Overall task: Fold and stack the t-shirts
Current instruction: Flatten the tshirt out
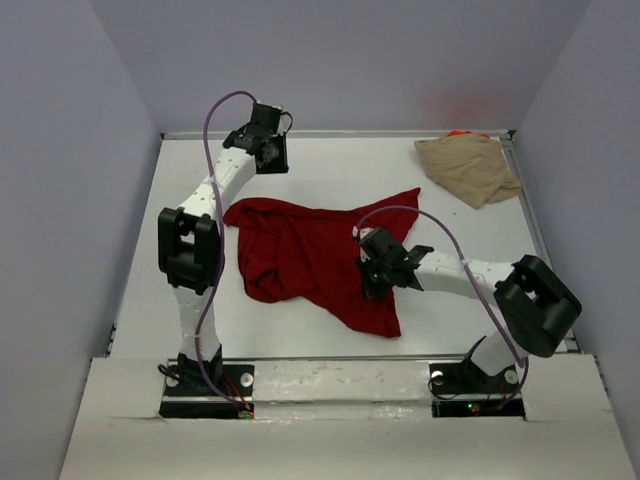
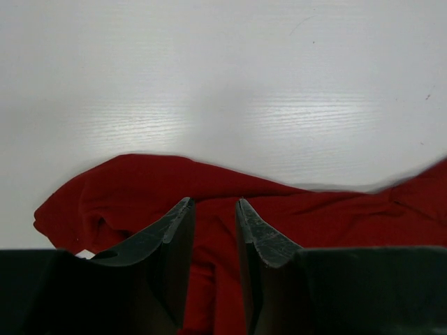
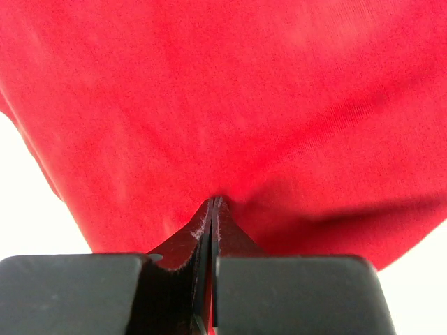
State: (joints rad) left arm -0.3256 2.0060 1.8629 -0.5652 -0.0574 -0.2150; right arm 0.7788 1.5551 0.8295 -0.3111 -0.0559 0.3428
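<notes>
Right gripper [image 3: 211, 202] first: its jaws are closed all the way, with a little tuck of the dark red t-shirt [image 3: 223, 105] pinched right at the tips. You can see the cloth puckering where it goes in. From above, that grip looks to be on the right-hand part of the shirt, in from the edge rather than on a hem or corner.

The left gripper [image 2: 215, 206] has a narrow gap between its fingers and nothing clamped in it that I can see. It's hanging near the far-left end of the shirt, and the red cloth just shows through the gap underneath.

The red shirt is rumpled in the middle of the table [image 1: 330, 170], not flat at all. One point sticks out toward the far right and another flap trails toward the near edge. The tan t-shirt [image 1: 468, 168] is bunched in the far right corner, well apart, with a sliver of orange fabric [image 1: 458, 133] poking out behind it.

My guess on handling: light, floppy cotton with zero stiffness, so it'll sag and drag from wherever it's pinched. A mid-panel pinch probably just tents it. I'd grab shoulders or hem corners, one per arm, so it spreads out flat.
</notes>
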